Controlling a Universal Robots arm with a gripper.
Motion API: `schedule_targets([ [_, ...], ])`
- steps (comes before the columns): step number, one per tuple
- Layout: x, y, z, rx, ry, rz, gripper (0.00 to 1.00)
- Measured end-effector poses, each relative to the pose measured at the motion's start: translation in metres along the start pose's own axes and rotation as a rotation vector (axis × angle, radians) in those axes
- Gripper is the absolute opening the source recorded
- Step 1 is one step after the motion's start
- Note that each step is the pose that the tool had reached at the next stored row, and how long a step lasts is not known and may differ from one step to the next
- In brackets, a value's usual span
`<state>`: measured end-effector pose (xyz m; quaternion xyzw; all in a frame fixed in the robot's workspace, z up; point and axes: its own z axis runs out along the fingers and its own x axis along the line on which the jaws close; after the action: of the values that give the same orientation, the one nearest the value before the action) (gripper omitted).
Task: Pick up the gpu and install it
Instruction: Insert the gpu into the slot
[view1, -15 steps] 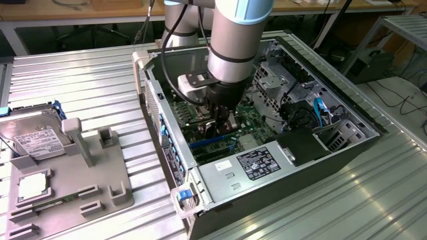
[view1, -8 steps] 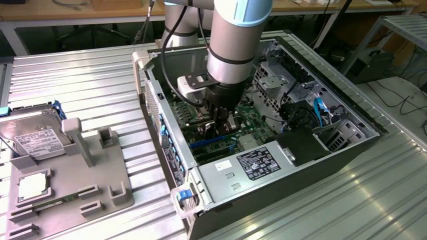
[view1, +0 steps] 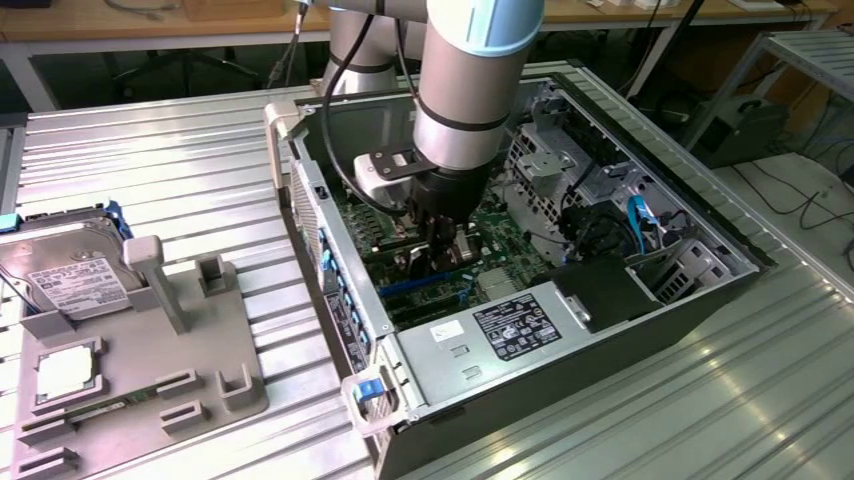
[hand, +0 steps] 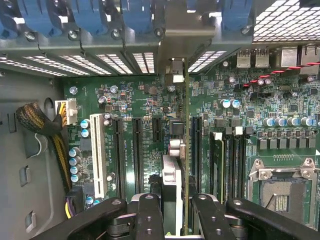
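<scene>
While the arm reaches down into the open case (view1: 694, 225) at the middle of the exterior view, the gripper (view1: 441, 222) hangs low over the motherboard (view1: 501, 240). Under it sits a dark piece with a silvery patch, which I take to be the gpu (view1: 461, 252). It is well inside the case, not on the grey tray (view1: 200, 385) at the lower left of the frame. That tray keeps the hard drive (view1: 74, 280) propped in its own slot, apart from the work. The power supply (view1: 501, 330) lies at the near end of the case, just below the gripper in the frame.

Seen from the wrist, the gripper (hand: 180, 220) is narrowed onto the gpu (hand: 186, 150), with a dark finger (hand: 150, 215) on each face. The card shows edge-on as a thin line, held upright so its connector edge faces the board (hand: 130, 100). Its bracket (hand: 175, 70) points at the vented rear wall (hand: 125, 60), where such a bracket would sit. The card runs parallel to the long black slots (hand: 136, 155) and lies just beside another black slot (hand: 196, 150). Whether it has entered a slot or only stands above one, I cannot tell. The CPU socket (hand: 280, 192) lies well off to one side.
</scene>
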<state>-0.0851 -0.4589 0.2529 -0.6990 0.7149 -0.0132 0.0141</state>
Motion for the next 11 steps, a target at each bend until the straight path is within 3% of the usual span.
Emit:
schedule_targets([
  [11, -0.0009, -0.0001, 0.0003, -0.0027, -0.0001, 0.0, 0.28],
])
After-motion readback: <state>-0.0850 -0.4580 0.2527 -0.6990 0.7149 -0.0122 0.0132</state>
